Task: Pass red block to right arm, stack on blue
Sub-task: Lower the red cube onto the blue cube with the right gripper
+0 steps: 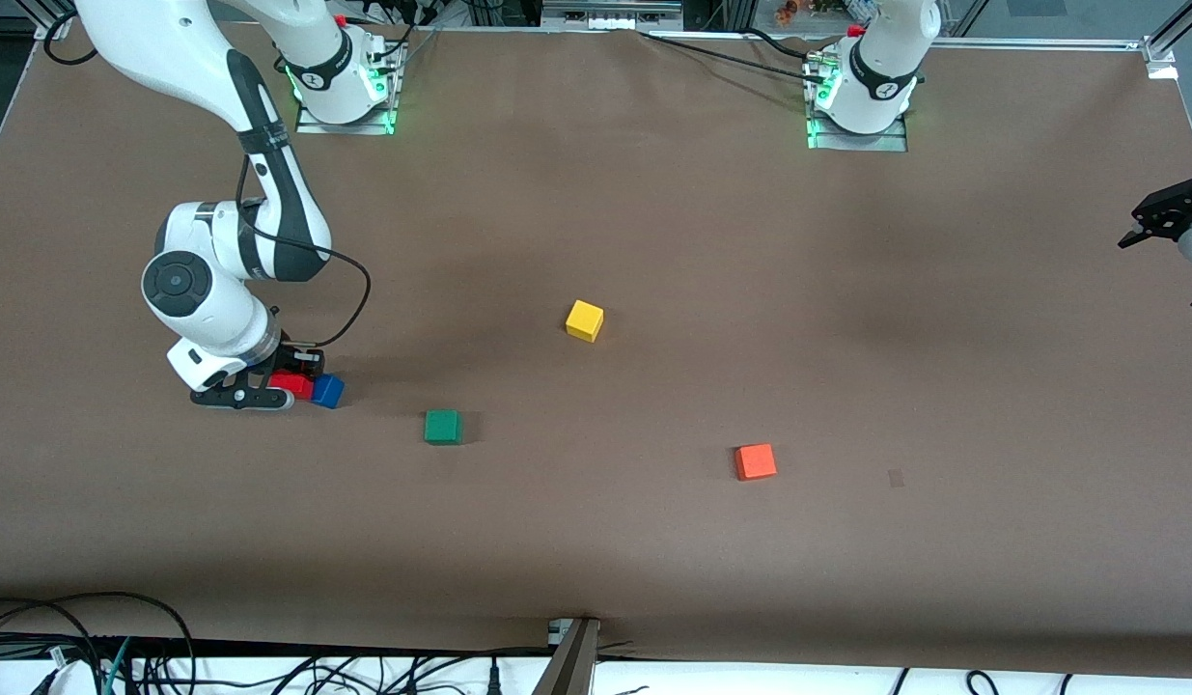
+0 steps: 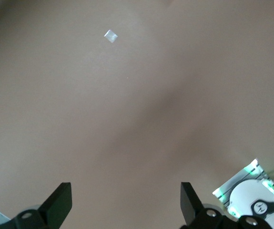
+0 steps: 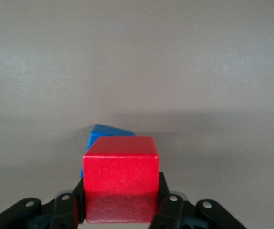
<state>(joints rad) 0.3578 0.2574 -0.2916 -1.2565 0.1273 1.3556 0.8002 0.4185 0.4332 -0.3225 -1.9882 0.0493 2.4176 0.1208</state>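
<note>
My right gripper [image 1: 289, 379] is low over the table at the right arm's end, shut on the red block [image 1: 294, 386]. The blue cube [image 1: 327, 391] stands on the table right beside the red block, on the side toward the middle of the table. In the right wrist view the red block [image 3: 121, 179] fills the space between the black fingers [image 3: 78, 202] of the right gripper [image 3: 121, 193], and it hides most of the blue cube [image 3: 103, 136]. My left gripper [image 1: 1163, 272] waits open, high at the left arm's end. The left wrist view shows this gripper [image 2: 126, 195] over bare table with nothing between its fingers.
A green cube [image 1: 442, 427], a yellow cube [image 1: 585, 320] and an orange cube [image 1: 755, 461] lie spread over the middle of the brown table [image 1: 653, 541]. A small pale patch [image 1: 896, 478] marks the table near the orange cube. Cables run along the near edge.
</note>
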